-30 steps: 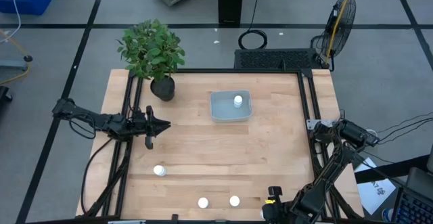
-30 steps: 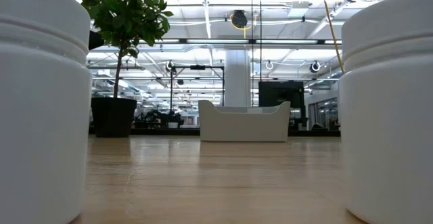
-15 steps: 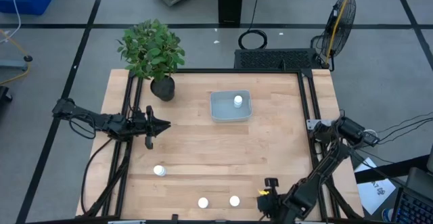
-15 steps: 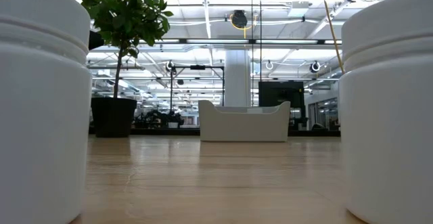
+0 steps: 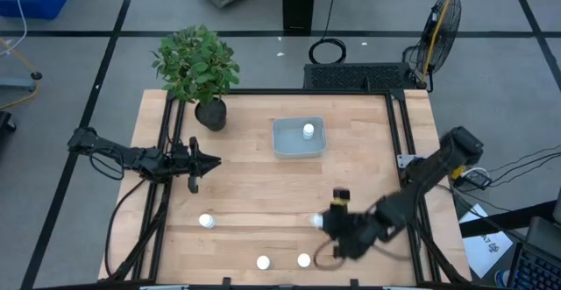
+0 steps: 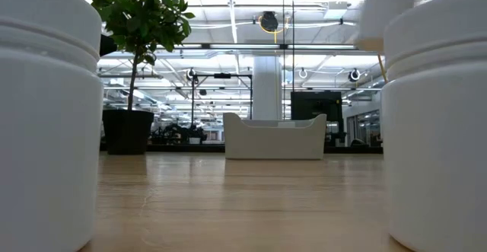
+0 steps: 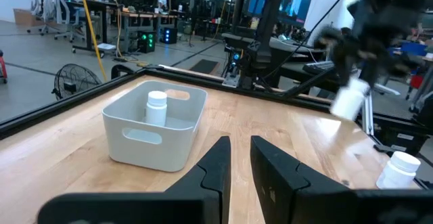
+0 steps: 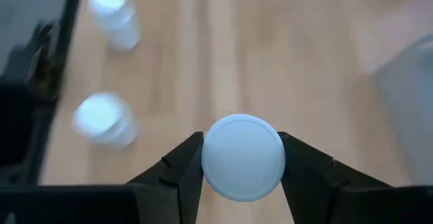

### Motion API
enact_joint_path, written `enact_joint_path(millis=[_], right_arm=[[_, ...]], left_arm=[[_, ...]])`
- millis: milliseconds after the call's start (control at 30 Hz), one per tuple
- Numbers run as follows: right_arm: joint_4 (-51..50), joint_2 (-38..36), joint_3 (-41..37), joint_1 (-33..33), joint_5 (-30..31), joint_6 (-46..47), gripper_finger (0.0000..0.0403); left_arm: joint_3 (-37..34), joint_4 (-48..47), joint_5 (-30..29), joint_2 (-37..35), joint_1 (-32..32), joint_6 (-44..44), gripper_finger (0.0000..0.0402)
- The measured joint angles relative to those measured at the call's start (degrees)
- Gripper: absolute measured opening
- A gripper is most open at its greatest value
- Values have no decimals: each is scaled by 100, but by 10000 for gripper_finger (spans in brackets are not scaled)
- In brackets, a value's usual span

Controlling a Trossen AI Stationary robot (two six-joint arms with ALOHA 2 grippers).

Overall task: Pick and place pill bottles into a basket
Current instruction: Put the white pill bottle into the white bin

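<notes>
Lower centre of the tabletop (image 5: 263, 211): right claw (image 5: 321, 222) clamps a pill bottle (image 8: 243, 157).
Two bottles (image 5: 282, 261) stand just below; left claw (image 5: 213, 160), narrow, waits mid-left.

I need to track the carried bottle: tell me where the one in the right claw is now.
In the high view the pill bottle sits clamped in the right claw, above the table's near-right part, beyond the two bottles at the near edge and short of the basket.

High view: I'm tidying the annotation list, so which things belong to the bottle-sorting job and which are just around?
Job:
- basket, one pill bottle inside
- held bottle in the right pincer
- three bottles on the table

Just around:
- potted plant
- fan
- left pincer, waiting
</notes>
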Motion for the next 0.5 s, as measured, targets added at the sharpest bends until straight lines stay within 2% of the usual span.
enact_joint_path(millis=[233, 500], right_arm=[[173, -640, 0, -1486, -109, -1089, 150], [253, -745, 0, -3427, -1228, -1883, 150]], left_arm=[[1, 0, 0, 0, 0, -1, 61], [2, 0, 0, 0, 0, 0, 61]])
